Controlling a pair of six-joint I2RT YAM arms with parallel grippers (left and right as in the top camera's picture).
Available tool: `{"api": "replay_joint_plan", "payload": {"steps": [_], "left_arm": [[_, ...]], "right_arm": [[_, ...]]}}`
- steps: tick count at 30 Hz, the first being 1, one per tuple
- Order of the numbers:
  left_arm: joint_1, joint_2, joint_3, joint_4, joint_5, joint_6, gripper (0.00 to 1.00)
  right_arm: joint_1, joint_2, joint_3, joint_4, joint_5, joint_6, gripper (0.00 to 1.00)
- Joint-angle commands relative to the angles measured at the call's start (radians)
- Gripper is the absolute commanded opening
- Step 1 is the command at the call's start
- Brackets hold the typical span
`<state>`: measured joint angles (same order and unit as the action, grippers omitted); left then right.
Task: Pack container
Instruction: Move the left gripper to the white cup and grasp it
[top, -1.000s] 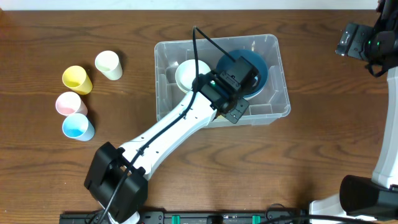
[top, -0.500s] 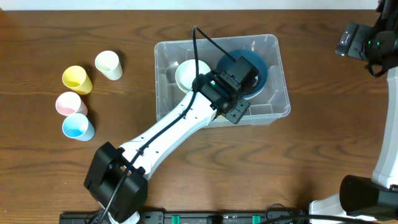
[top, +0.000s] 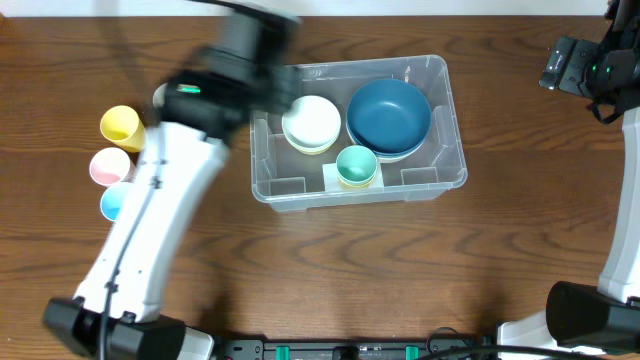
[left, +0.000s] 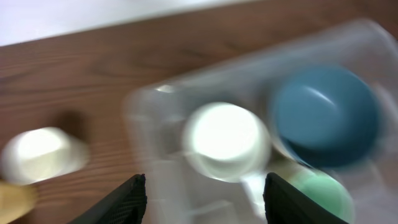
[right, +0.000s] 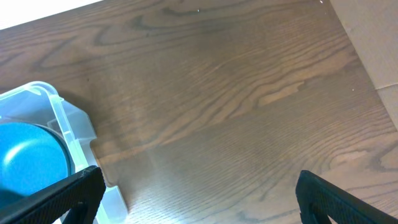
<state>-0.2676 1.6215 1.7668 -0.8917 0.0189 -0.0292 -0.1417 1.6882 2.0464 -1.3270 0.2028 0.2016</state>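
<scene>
The container (top: 440, 75) is a clear plastic bin at the table's middle. It holds a white bowl (top: 312, 122), a blue bowl (top: 389, 115) and a green cup (top: 356, 165). My left gripper (top: 245, 45), blurred with motion, hangs above the bin's back left corner. In the left wrist view it (left: 211, 202) is open and empty, with the white bowl (left: 224, 140) and blue bowl (left: 326, 115) below. My right gripper (right: 199, 199) is open over bare wood, right of the container (right: 62, 124).
On the left of the table stand a yellow cup (top: 122, 127), a pink cup (top: 108, 165) and a blue cup (top: 112, 203), partly under my left arm. A cream cup (left: 43, 152) shows in the left wrist view. The right arm (top: 590, 70) sits at the far right.
My left gripper has opened and swung out of the container toward the back left. The green cup now shows inside the bin. The right arm has not moved.
</scene>
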Motion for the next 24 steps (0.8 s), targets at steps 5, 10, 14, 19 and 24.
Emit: {"api": "replay_joint_plan", "payload": {"steps": [5,10,14,19,24], "left_arm": [[0.258,0.112,-0.007,-0.006,0.046,0.072,0.60],[0.304,0.200,-0.007,0.028,0.052,0.116,0.60],[0.307,0.266,-0.007,0.064,0.048,0.130,0.60],[0.311,0.354,-0.007,0.086,0.040,0.130,0.61],[0.333,0.442,-0.007,0.088,0.040,0.130,0.60]], "right_arm": [[-0.002,-0.001,0.001,-0.002,0.007,0.011,0.99],[-0.002,-0.001,0.001,-0.002,0.007,0.011,0.99],[-0.002,-0.001,0.001,-0.002,0.007,0.011,0.99],[-0.002,-0.001,0.001,-0.002,0.007,0.011,0.99],[-0.002,-0.001,0.001,-0.002,0.007,0.011,0.99]]}}
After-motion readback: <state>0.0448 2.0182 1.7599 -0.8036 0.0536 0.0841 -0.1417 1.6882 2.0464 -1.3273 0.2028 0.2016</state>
